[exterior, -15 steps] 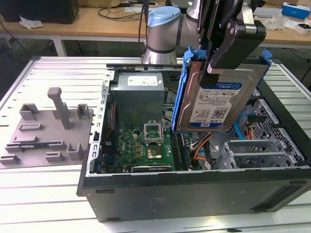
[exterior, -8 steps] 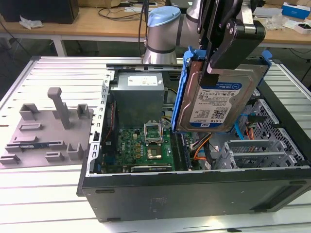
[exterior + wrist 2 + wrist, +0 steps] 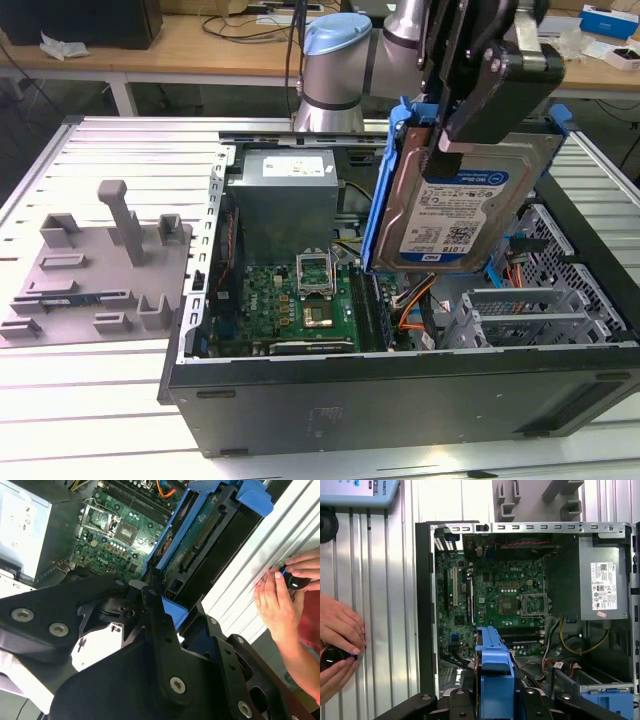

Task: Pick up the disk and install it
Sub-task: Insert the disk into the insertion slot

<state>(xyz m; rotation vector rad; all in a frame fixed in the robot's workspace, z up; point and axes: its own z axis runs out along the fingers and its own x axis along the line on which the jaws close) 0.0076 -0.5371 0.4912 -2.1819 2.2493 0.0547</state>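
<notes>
The gripper (image 3: 450, 158) is clamped on the disk (image 3: 462, 215), its black fingers pinching the upper edge, and holds it in the air above the open computer case (image 3: 400, 400). In the exterior view the disk hangs nearly upright, tilted a little. Its white-and-blue label faces the camera and the blue carrier (image 3: 378, 200) frames its sides (the carrier's top corners stick out past the gripper body). The disk is over the half of the case on the exterior view's right, above the orange cables (image 3: 412, 312) and near the grey drive cage (image 3: 545, 310).

The motherboard (image 3: 300, 300) and the silver power supply (image 3: 285, 190) lie uncovered inside the case, to the exterior view's left of the disk. On the slatted table (image 3: 100, 420), further to the exterior view's left, lies a grey fixture (image 3: 100, 260) with upright posts.

In both wrist views the blue carrier (image 3: 495, 680) (image 3: 255, 497) shows edge-on between the gripper's black links, with the motherboard beyond it. A person's hands (image 3: 337, 630) are on the table beside the case, closed around a small black round object (image 3: 332, 655). The second wrist view shows the hands (image 3: 280, 600) too.
</notes>
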